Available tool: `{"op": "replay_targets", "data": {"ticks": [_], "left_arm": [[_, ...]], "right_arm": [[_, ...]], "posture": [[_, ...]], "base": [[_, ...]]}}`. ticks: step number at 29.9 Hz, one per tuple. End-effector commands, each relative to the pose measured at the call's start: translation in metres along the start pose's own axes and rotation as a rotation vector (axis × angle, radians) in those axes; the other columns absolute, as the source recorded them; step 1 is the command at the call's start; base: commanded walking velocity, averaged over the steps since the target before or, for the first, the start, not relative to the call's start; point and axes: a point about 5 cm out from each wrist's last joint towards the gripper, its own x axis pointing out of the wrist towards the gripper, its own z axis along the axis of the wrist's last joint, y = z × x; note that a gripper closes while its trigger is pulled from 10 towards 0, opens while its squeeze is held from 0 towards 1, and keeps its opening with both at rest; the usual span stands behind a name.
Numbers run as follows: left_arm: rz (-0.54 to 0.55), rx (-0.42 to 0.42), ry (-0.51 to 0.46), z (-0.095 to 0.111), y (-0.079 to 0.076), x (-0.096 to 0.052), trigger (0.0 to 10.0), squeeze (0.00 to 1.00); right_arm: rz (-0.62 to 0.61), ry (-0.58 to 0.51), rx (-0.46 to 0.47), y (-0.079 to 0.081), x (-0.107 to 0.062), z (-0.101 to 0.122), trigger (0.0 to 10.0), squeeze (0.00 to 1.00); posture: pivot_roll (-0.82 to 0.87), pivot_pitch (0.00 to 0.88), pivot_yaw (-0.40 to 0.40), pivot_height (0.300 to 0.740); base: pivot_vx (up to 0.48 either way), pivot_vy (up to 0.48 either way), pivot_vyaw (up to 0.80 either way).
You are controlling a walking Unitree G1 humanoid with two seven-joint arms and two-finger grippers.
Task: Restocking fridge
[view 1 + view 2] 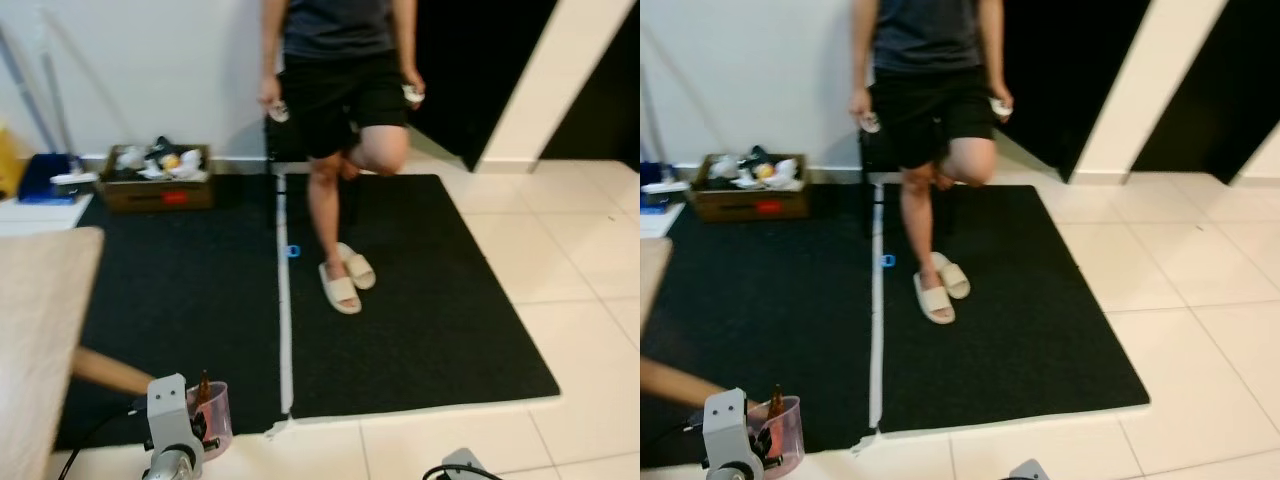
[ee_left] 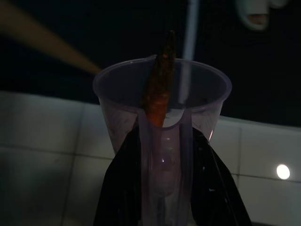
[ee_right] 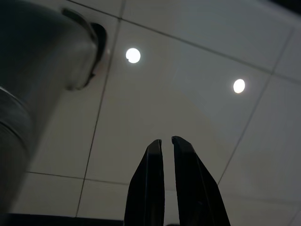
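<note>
Left gripper point(image 2: 164, 155) grips cup point(image 2: 162, 101) holding carrot point(image 2: 157, 89); fingers mostly hidden.

Person point(image 1: 335, 70) in sandals on black mat point(image 1: 420, 300), cardboard box point(image 1: 157, 178) by wall

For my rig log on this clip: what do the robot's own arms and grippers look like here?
The left arm ends in a pale grey, boxy wrist block above a rounded silver joint, with a thin black cable trailing off to its side. The left gripper has two long, glossy black fingers that taper from a wide base. The right gripper has the same slim black fingers with rounded tips. No markings are legible.
</note>
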Motion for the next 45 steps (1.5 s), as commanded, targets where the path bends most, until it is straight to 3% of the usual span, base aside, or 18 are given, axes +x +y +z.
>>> {"op": "replay_targets", "data": {"ticks": [1,45], "left_arm": [[-0.005,0.003,0.019,-0.0057,-0.0016,-0.0017,10.0,0.0],[-0.02,0.012,0.025,-0.007,-0.0044,-0.0018,10.0,0.0]], "right_arm": [[-0.007,0.0,0.013,-0.0021,-0.0001,0.0007,10.0,0.0],[0.004,-0.004,0.003,-0.0013,-0.0002,0.0006,10.0,0.0]], "posture": [[0.08,0.004,-0.077,0.74],[0.08,0.007,-0.078,0.74]], "base": [[0.0,0.0,0.0],[0.265,0.0,0.0]]}}
